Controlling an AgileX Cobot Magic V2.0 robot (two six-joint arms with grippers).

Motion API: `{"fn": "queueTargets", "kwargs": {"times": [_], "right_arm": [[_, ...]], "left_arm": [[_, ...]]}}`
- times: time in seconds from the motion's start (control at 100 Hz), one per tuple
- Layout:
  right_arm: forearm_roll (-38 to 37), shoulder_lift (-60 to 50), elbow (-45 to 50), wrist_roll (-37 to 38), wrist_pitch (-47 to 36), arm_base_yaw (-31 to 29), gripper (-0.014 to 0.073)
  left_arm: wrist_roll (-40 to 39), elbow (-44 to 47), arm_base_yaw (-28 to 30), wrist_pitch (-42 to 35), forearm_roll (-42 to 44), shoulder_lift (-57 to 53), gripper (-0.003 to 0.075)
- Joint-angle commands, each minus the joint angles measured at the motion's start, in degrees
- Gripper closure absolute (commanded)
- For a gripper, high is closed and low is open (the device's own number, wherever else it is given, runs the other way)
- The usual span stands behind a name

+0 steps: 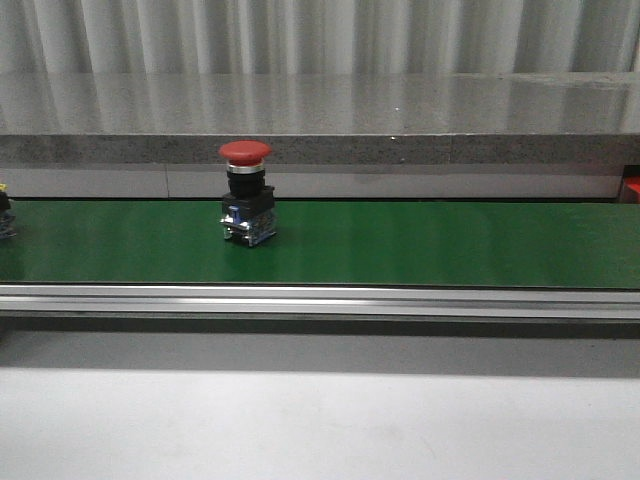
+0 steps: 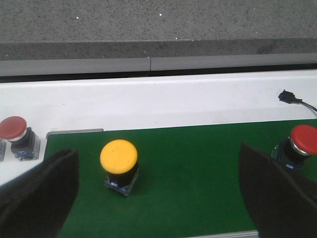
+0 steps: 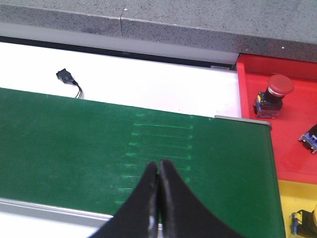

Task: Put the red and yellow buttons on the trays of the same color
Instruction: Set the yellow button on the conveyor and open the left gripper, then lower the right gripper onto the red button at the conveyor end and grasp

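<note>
My left hand (image 2: pixel 158 198) is spread wide, its two dark fingers (image 2: pixel 37 191) filling the lower corners of the left wrist view, holding nothing. Between them, left of centre, a yellow button (image 2: pixel 119 157) stands upright on the green belt (image 2: pixel 198 183). A red button (image 2: pixel 302 141) stands at the right edge of that frame, partly behind my right-side finger, and another red button (image 2: pixel 15 131) sits off the belt at the far left on the white surface (image 2: pixel 148 101).

In the front view, a red button (image 1: pixel 246 190) stands upright on the belt, left of centre.

My right hand (image 3: pixel 159 198) is pressed together, empty, over bare belt at the lower middle of its frame. At right, a red tray (image 3: pixel 292 134) already holds a red button (image 3: pixel 272 94); a yellow tray (image 3: pixel 297 198) lies below it.

I judge these switches rigid, light and top-heavy: a smooth, domed cap over a narrower black body with a blocky clear plastic base. The cap looks slippery, so I would pinch the black body just under it, squarely, to avoid tipping.
</note>
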Motion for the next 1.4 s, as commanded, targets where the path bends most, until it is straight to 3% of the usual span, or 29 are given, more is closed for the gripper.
{"fn": "queueTargets", "kwargs": {"times": [0.0, 0.18, 0.44, 0.63, 0.7, 0.77, 0.92, 0.99, 1.14, 1.39], "right_arm": [[-0.17, -0.59, -1.89, -0.49, -4.01, 0.13, 0.0661], [-0.17, -0.59, -1.89, -0.49, -4.01, 0.13, 0.0661], [-0.17, -0.47, -1.89, -0.49, -4.07, 0.13, 0.0661], [-0.17, -0.47, -1.89, -0.49, -4.25, 0.13, 0.0655], [-0.17, -0.47, -1.89, -0.49, -4.12, 0.13, 0.0603], [-0.17, -0.47, -1.89, -0.49, -3.82, 0.13, 0.0477], [-0.17, -0.47, -1.89, -0.49, -4.02, 0.13, 0.0059], [1.02, -0.47, -1.89, -0.49, -4.08, 0.13, -0.0078], [6.32, -0.16, -1.89, -0.49, -3.89, 0.49, -0.0024], [6.50, 8.80, -6.70, -1.05, 0.16, 7.37, -0.0018]], "left_arm": [[-0.57, 1.89, -0.15, -4.05, -0.38, -5.47, 0.0118], [-0.67, 9.23, -0.15, -4.19, -0.16, -14.39, 0.0276], [-0.99, 16.74, -0.15, -6.30, -0.16, -20.93, 0.0741], [-0.99, 17.49, -0.15, -7.46, -0.36, -21.03, 0.0741], [-0.99, 17.49, -0.15, -7.46, -0.36, -21.03, 0.0741], [-0.99, 17.49, -0.15, -7.46, -0.36, -21.03, 0.0741], [-0.99, 17.49, -0.15, -7.46, -0.36, -21.03, 0.0741], [-0.99, 17.49, -0.15, -7.46, -0.36, -21.03, 0.0741], [-0.99, 17.49, -0.15, -7.46, -0.36, -21.03, 0.0741], [-0.99, 17.49, -0.15, -7.46, -0.36, -21.03, 0.0741]]}}
